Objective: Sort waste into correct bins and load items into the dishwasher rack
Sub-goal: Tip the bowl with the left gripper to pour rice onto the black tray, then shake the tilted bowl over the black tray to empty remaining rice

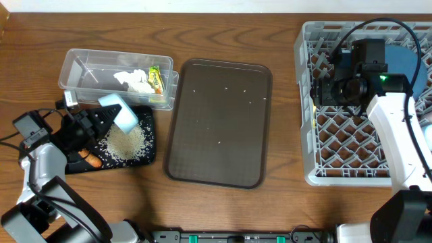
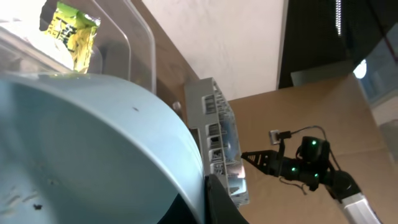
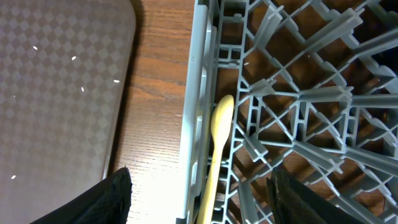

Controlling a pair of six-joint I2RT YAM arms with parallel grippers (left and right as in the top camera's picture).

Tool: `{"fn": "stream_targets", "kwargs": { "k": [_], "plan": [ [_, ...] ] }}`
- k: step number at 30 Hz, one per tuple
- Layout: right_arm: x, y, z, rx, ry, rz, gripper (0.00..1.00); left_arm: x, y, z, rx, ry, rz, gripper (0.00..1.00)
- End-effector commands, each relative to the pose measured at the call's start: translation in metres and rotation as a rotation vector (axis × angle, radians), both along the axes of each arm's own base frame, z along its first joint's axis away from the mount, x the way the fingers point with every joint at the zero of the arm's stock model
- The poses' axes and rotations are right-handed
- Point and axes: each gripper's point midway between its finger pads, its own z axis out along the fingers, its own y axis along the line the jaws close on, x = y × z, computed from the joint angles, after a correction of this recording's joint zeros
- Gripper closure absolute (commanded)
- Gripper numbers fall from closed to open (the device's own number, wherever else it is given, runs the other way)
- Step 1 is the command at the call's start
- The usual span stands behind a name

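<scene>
Left gripper (image 1: 106,117) is clamped on the cup (image 1: 121,113). Cup hangs tipped over the black bin (image 1: 147,156), long axis slanting down and right, mouth toward the rice (image 1: 125,143) heaped under it. Reads as the dump step. Wrist view shows only a few specks on the cup wall, so I'd guess it's about empty. Carrot (image 1: 92,160) sits at the bin's near-left corner, just beside the arm. Left arm is folded low, reaching right from the table's left edge.

Just behind the bin is the tub (image 1: 84,71), with tissues (image 1: 133,81) and wrapper (image 1: 156,79) inside at its right end. Waste looks mostly sorted, bar stray grains on the tray (image 1: 219,135).

What the next move turns on: the rack (image 1: 344,135) lies well to the cup's right, with the tray between. Left arm has the cup, but right arm is the nearer one to the rack. So it's either a long cross-table reach or a handover above the tray. Cup likely needs turning mouth-down for a slot.

Right gripper (image 1: 320,91) hovers over the rack's left side, jaws apart, holding nothing. Spoon (image 3: 216,143) lies right below it, lodged along the rack's left wall, long axis parallel to that wall. Plate (image 1: 405,57) is in the rack's far right part, partly hidden by the arm.
</scene>
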Motion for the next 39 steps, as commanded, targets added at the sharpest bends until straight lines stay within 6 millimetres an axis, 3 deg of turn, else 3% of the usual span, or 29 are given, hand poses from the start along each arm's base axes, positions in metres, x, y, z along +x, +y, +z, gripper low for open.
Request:
{"fn": "stream_targets", "kwargs": {
  "k": [1,4,7,14,19,27,39],
  "plan": [
    [0.0,0.002,0.001,0.011,-0.001,-0.005,0.31,-0.002,0.0,0.008,-0.057,-0.001,-0.008,0.94],
    [0.0,0.002,0.001,0.011,0.0,-0.005,0.31,-0.002,-0.002,0.009,-0.055,-0.007,-0.015,0.94],
    [0.001,0.002,0.002,0.011,-0.005,-0.005,0.31,0.004,0.011,-0.022,0.011,0.182,0.09,0.94],
    [0.0,0.002,0.001,0.011,-0.002,-0.005,0.31,0.004,-0.016,0.003,-0.05,0.071,-0.032,0.94],
    [0.001,0.002,0.002,0.011,-0.007,-0.005,0.31,0.008,-0.052,0.007,0.051,0.066,-0.107,0.94],
    [0.002,0.002,0.002,0.011,-0.008,-0.006,0.31,0.029,-0.12,0.018,0.41,0.047,-0.145,0.94],
    [0.001,0.002,0.002,0.013,-0.007,-0.008,0.31,0.057,-0.188,-0.029,0.898,0.006,-0.061,0.94]
  ]
}}
